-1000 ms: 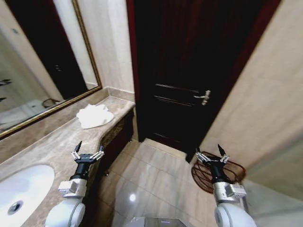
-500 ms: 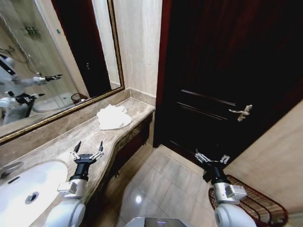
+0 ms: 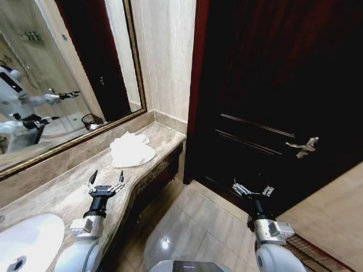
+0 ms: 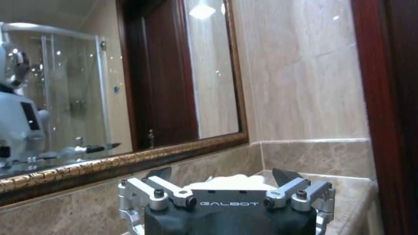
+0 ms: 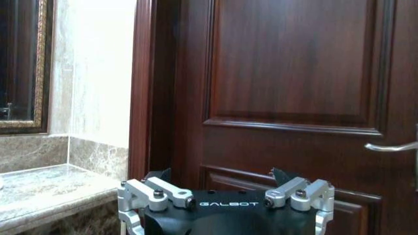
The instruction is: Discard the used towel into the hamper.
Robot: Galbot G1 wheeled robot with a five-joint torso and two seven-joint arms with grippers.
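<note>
Two arms of mine are raised in front of me, and neither holds anything. My left gripper (image 3: 105,181) hovers over the marble table (image 3: 62,190), its fingers spread apart; my right gripper (image 3: 253,188) hangs above the tiled floor (image 3: 198,226) in front of the dark wooden door (image 3: 272,85), fingers likewise apart.

On the table, farther along toward the far corner by the wall, lies the white towel (image 3: 131,151), crumpled in a loose heap and well apart from my left gripper. From my left wrist I see a bit of that towel (image 4: 228,180) just past the gripper body, with the gold-framed mirror (image 3: 57,85) running along the wall above the table. A white basin (image 3: 25,243) is sunk into the table near my left side.

By my right side, at the lower corner of my head view, a dark red-brown curved rim of the hamper (image 3: 315,256) shows on the floor against the beige wall; most of it is cut off by the edge. The door's metal handle (image 3: 305,147) sits beyond my right gripper.
</note>
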